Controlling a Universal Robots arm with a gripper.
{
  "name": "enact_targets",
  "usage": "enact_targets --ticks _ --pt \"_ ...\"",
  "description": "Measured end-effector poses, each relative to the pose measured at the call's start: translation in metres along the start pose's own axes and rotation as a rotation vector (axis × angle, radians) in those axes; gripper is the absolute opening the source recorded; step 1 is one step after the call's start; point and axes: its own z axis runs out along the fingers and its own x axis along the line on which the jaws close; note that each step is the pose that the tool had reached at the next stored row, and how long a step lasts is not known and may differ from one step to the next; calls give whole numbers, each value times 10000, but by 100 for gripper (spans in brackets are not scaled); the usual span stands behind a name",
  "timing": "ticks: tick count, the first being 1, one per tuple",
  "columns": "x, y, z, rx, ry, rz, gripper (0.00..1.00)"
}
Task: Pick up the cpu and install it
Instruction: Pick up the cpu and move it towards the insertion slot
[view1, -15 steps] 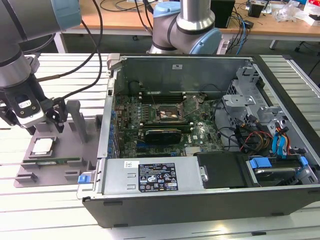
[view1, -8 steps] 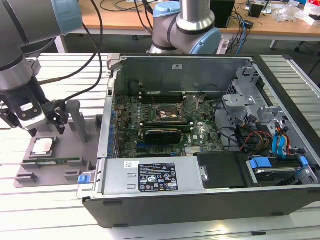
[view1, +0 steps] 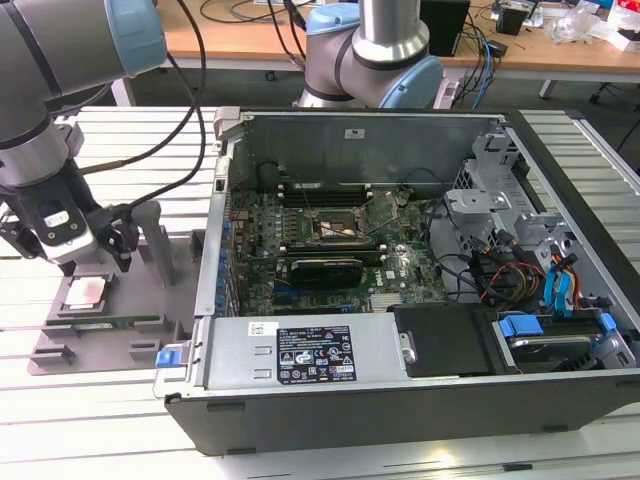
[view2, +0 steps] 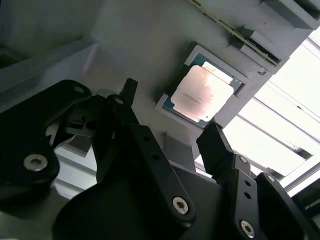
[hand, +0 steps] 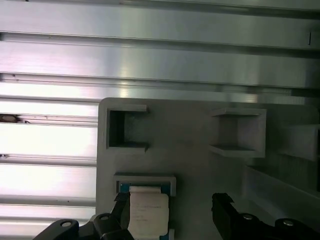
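— How is the claw found to be set?
— The gripper (view1: 95, 264) is seen spread wide at the exterior view's left, with its black fingers (view2: 216, 145) held well apart. Nothing is clamped between them.

— Where is the cpu to be found?
— The cpu (view1: 85, 292) is laid flat, silver top upward, in a shallow square seat of the grey fixture plate (view1: 120, 350). That plate is set on the slatted metal table (view1: 90, 430). The gripper is poised just above the chip.

— Is the chip touched?
— It is not. In both wrist views the cpu (view2: 202, 94) is framed within the open span of the gripper (view2: 171, 110), nearer to one finger than to the other. In the first wrist view one fingertip (hand: 122, 210) is seen overlapping the edge of the cpu (hand: 147, 212), while the opposite one is kept well clear of it. No contact is made there.

— What else is carried by the plate?
— Two square recesses (hand: 125, 129) are seen further along it, apart from the chip's seat.

— And what is placed beside it?
— An open computer case (view1: 400, 400) is set just beside the plate, towards the exterior view's right. Its motherboard (view1: 300, 240) is exposed, and a socket (view1: 338, 228) with a metal frame is seen near the board's middle, well apart from the cpu. The base of a second arm (view1: 375, 50) is seen behind the case.
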Motion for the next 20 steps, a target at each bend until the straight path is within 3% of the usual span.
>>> enact_targets --ticks 6,7,9,10,20 --pt "90 -31 16 18 -2 -4 76" --pt "135 -88 25 17 -2 -3 76" --pt "156 -159 46 17 -3 -8 76" --pt "158 -181 87 17 -3 -26 76" --pt "180 -180 244 16 -1 -142 76"
